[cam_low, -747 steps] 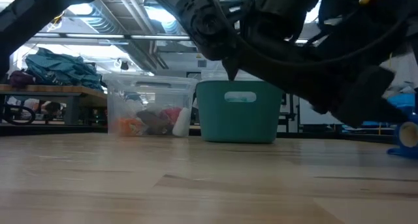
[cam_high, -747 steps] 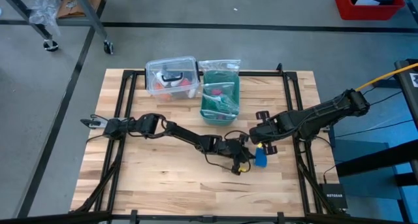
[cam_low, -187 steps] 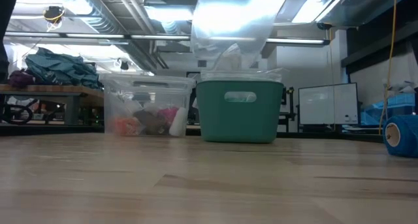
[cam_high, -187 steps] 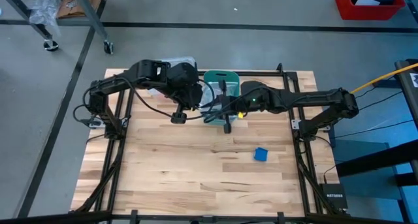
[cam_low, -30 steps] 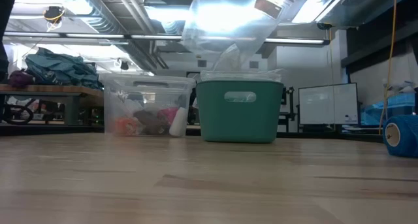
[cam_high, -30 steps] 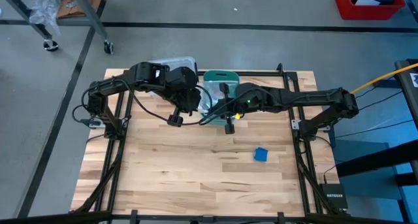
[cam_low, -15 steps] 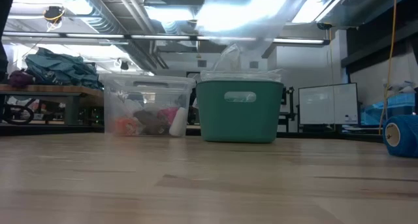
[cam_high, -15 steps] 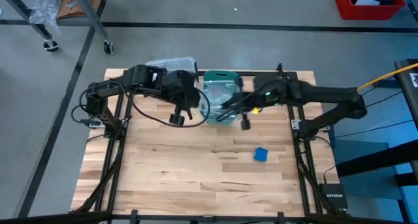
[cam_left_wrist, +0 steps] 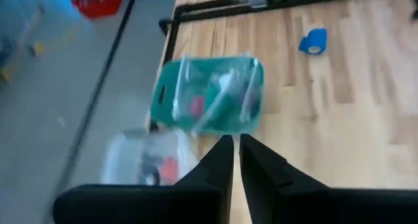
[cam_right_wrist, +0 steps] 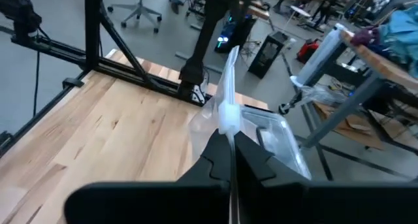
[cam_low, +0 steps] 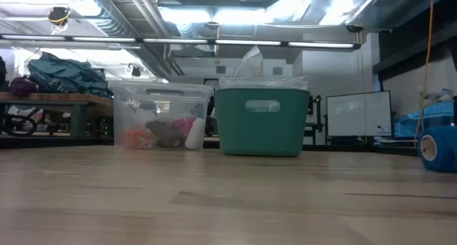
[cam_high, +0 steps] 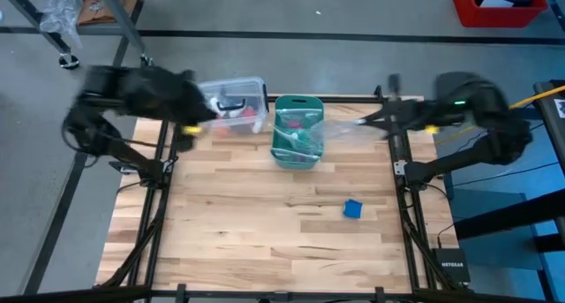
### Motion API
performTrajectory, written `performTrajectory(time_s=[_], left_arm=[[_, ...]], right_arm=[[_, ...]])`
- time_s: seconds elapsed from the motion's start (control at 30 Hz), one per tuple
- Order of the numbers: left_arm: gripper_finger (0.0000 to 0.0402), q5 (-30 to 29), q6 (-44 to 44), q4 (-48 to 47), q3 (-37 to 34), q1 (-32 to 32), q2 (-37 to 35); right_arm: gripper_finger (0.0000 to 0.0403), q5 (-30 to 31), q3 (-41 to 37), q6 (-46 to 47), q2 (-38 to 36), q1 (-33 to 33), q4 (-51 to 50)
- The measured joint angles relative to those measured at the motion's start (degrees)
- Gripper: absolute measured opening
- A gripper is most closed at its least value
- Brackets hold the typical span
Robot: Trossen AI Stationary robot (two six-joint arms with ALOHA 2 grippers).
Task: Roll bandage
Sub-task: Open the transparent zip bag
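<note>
The bandage is a small bright blue roll resting on the wooden table right of centre, also in the low view and the left wrist view; no gripper is near it. My left gripper is shut and holds nothing, pulled back high over the table's far left corner. My right gripper is shut on a clear plastic bag, high by the far right edge. My right gripper pinches an edge of the clear plastic bag between its two fingertips. The bag is lifted clear of the table. Its loose part trails from the fingers toward the basket.
A teal basket with things inside stands at the far middle, a clear lidded box to its left. Black frame rails run along both sides. The wooden top shows bare around the roll and toward the near edge.
Both arms have drawn away from above the basket and risen: the left toward the far left corner, the right toward the right edge. The clear bag has gone with the right gripper and has left the low view. The bandage has stayed put.
</note>
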Motion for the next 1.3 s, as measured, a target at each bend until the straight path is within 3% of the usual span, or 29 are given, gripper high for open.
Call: performTrajectory(time_s=[0.23, 0.37, 0.5, 0.6, 0.73, 0.93, 1.1, 1.3], left_arm=[[0.0019, -2.49, -15.84, 1.15, -11.12, -2.88, -13.09], [0.0019, -5.38, -21.24, 5.16, -24.16, -4.36, -18.67], [0.0019, -5.12, -20.61, 18.92, -40.57, -6.10, -22.66], [0.0019, -3.87, -17.82, 33.79, -52.30, -7.68, -24.13], [0.0019, 1.82, -11.25, 60.36, -66.95, -9.46, -23.91], [0.0019, 9.38, -8.37, 101.57, -84.53, -11.11, -17.43], [0.0019, 9.53, -16.09, 127.40, -88.00, -11.74, -7.12], [0.0036, 9.08, -13.60, 141.43, -83.86, -11.73, 4.64]], right_arm=[[0.0000, 1.20, -2.42, 5.17, -9.98, 0.00, -9.33], [0.0000, -0.40, -9.91, 7.52, -17.02, 0.00, -9.09], [0.0000, -1.35, -20.69, 9.88, -23.77, 0.00, -4.27], [0.0000, -1.69, -31.27, 10.40, -28.31, 0.00, 4.69], [0.0000, -6.93, -47.92, 10.22, -31.99, 0.00, 27.66], [0.0000, -16.39, -69.97, 11.04, -29.01, 0.00, 63.64], [0.0000, -16.47, -79.94, 14.55, -21.40, 0.02, 82.52], [0.0000, -16.46, -81.03, 14.60, -11.98, 0.02, 91.14]])
